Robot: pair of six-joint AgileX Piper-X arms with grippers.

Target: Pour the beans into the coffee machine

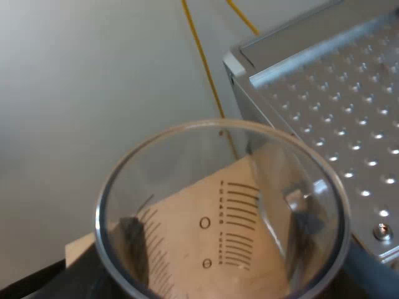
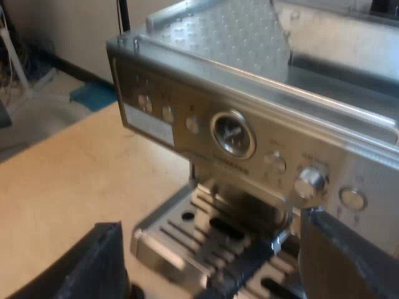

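The espresso machine (image 2: 187, 93) stands just ahead of the right hand (image 2: 221, 265). That hand's two black fingers are spread wide with nothing between them, and it faces the drip tray (image 2: 181, 227) and the pale table (image 2: 68, 180). The left hand (image 1: 219, 243) grips the clear measuring glass (image 1: 187, 162) from both sides. The glass is just beside the machine's dimpled metal top (image 1: 336, 106).

**Pale wooden table (image 2: 68, 187) carries an espresso machine (image 2: 249, 137)**
The steel machine stands directly on the light, smooth tabletop, with its slotted drip tray (image 2: 187, 233) sitting low against the wood. A bare stretch of the top runs from the machine's front to the table's edge. Beyond that edge is a grey floor (image 2: 31, 134) with a flat blue object (image 2: 93, 94) lying on it.
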